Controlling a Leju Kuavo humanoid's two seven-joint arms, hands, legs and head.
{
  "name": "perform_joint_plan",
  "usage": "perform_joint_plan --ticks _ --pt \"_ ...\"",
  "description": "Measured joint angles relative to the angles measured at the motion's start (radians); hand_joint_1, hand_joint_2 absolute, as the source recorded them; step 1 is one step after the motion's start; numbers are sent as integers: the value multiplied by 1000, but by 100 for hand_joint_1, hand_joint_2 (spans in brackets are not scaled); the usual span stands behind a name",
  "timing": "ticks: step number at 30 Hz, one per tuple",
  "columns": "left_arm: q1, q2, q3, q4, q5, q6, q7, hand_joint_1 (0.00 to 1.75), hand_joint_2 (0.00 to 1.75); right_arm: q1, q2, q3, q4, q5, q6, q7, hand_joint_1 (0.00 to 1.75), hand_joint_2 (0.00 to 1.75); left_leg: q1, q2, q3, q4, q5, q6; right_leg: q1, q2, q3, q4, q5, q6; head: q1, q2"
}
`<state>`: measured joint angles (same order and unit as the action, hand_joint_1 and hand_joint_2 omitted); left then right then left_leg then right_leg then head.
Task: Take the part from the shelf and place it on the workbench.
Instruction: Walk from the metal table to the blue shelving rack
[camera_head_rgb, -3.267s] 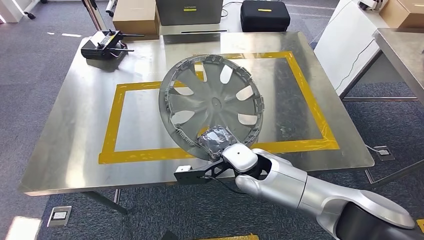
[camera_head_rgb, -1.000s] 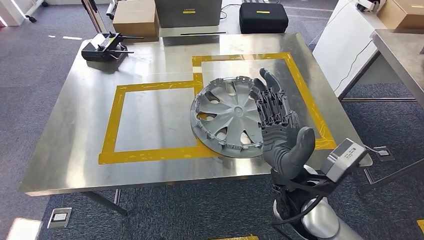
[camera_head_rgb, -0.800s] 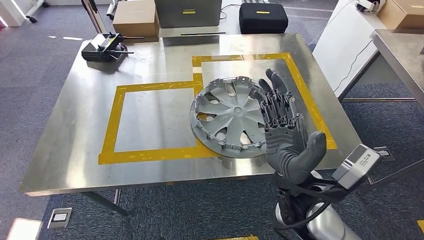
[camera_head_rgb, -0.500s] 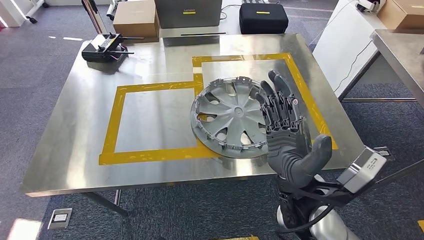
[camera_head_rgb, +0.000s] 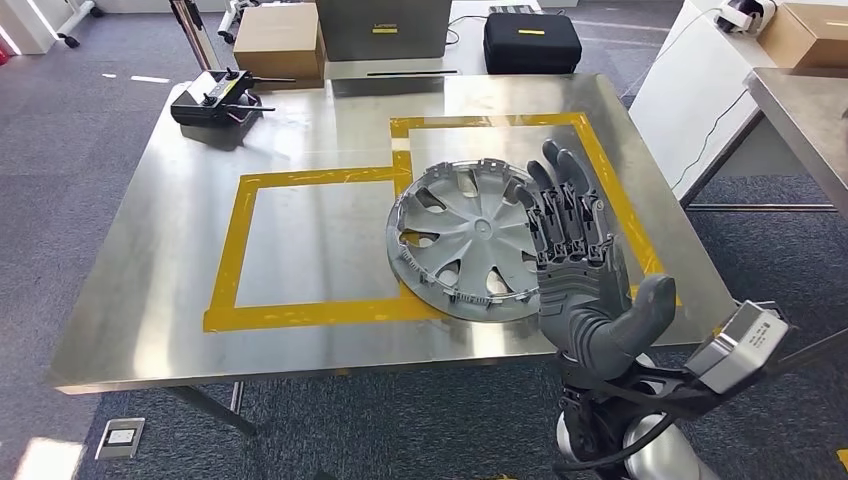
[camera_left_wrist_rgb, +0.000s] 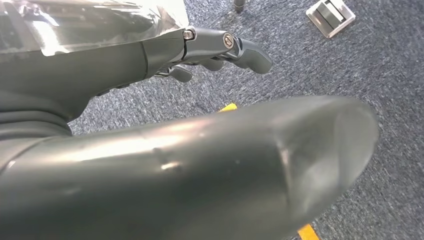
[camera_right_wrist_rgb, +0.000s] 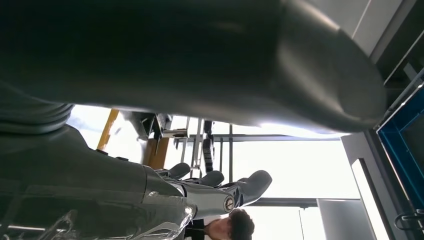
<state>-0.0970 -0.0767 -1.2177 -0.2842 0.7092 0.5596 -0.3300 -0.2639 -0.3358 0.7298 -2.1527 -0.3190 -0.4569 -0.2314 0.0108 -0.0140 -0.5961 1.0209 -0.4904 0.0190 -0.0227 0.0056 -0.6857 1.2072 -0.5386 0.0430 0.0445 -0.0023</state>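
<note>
Hubcap (camera_head_rgb: 468, 241) lies flat on the workbench (camera_head_rgb: 150, 290), straddling the yellow tape (camera_head_rgb: 228, 250) where the two squares meet, so I judge the placing done. My right hand (camera_head_rgb: 580, 270) is raised just beside its right rim, fingers straight and spread, holding nothing, probably held high to clear the part on the way out. Left hand (camera_left_wrist_rgb: 200, 47) hangs over carpet, fingers loosely apart, nothing in it. Versus 3.3 s ago: the hubcap was tilted up in my right hand's grip; now it's down and released. A remote controller (camera_head_rgb: 212, 98) sits at the far left corner.
</note>
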Motion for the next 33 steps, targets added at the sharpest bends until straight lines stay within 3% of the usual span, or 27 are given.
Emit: perform_joint_plan --ticks 2,3,7,9,11,13,14,15,16,18,19,22,24,27,28,29,30,31,33 --pt "-1 0 0 0 0 0 2 0 0 -1 0 0 0 -2 2 0 0 0 1 -1 0 9 -7 -13 0 2 61 -120 47 -2 1 0" --pt "-1 0 0 0 0 0 3 0 0 -2 0 0 0 -2 3 0 0 0 0 -1 -1 12 -9 -20 1 4 78 -155 56 -7 0 0" --pt "-2 0 0 0 0 0 6 0 0 -2 0 0 0 -7 6 0 0 0 2 -1 0 14 -14 -44 4 5 81 -170 60 -37 -5 0" --pt "-3 0 0 0 0 0 6 0 0 -3 1 0 0 -9 7 0 0 0 2 1 -15 61 -56 -52 2 0 82 -176 65 -50 -9 0" --pt "-2 0 0 0 0 0 7 0 0 -3 1 1 0 -11 8 0 0 0 2 2 -56 176 -126 -56 4 -4 80 -176 68 -57 -14 0" --pt "-1 0 0 0 0 0 8 0 0 -3 1 1 1 -15 9 0 0 0 2 2 -83 267 -160 -56 7 -7 77 -175 70 -60 -15 0" --pt "-1 1 0 0 0 0 8 0 0 -3 1 2 1 -17 9 -1 0 0 2 2 -75 265 -151 -55 8 -8 76 -174 71 -61 -15 0" --pt "-1 1 0 0 0 0 8 0 0 -3 1 2 1 -19 9 -1 0 0 2 2 -49 225 -126 -52 9 -8 75 -172 71 -60 -15 0" --pt "-1 1 0 0 0 0 8 0 0 -3 1 2 2 -20 9 -2 0 0 1 2 -11 158 -93 -47 10 -7 75 -171 72 -60 -15 0" --pt "-3 1 0 0 0 0 8 0 0 -3 1 2 2 -22 9 -3 0 0 -2 1 51 40 -55 -39 13 -7 73 -167 75 -53 -15 0" --pt "-4 1 0 0 0 0 8 0 0 -4 1 2 2 -24 9 -4 0 0 -4 1 64 10 -50 -35 14 -6 70 -166 78 -47 -15 0" --pt "-2 1 0 0 2 0 9 0 0 -4 1 2 2 -29 11 -7 0 0 -7 2 59 -2 -43 -20 11 -6 64 -167 84 -28 -15 0" --pt "-2 1 0 0 3 0 10 0 0 -4 1 2 2 -30 13 -9 0 0 -4 5 53 -8 -31 -7 9 -5 52 -133 46 -18 -11 0" --pt "-3 1 0 0 3 0 11 0 0 -3 1 2 2 -33 15 -12 0 0 -3 8 36 -8 -18 2 7 -4 0 34 -67 -10 -6 0" --pt "-3 1 0 0 3 0 11 0 0 -3 1 2 3 -35 15 -13 0 0 -4 8 29 -6 -15 2 7 -4 -8 76 -83 -8 -5 0" --pt "-3 1 0 0 3 0 12 0 0 -2 1 2 4 -35 15 -14 0 0 -4 9 23 -3 -12 1 7 -4 0 85 -80 -7 -5 0" --pt "-3 1 0 0 3 0 13 0 0 -2 1 2 4 -36 15 -15 0 0 -4 9 16 1 -10 -1 6 -5 26 56 -60 -7 -5 0" --pt "-3 1 0 0 3 0 13 0 0 -3 1 2 4 -37 15 -16 0 0 -3 9 11 7 -9 -2 5 -5 66 -4 -30 -7 -5 0" --pt "-3 1 0 0 3 0 14 0 0 -4 1 2 4 -38 15 -18 0 0 -4 9 0 17 -6 -9 6 -3 138 -125 2 -12 -4 0"
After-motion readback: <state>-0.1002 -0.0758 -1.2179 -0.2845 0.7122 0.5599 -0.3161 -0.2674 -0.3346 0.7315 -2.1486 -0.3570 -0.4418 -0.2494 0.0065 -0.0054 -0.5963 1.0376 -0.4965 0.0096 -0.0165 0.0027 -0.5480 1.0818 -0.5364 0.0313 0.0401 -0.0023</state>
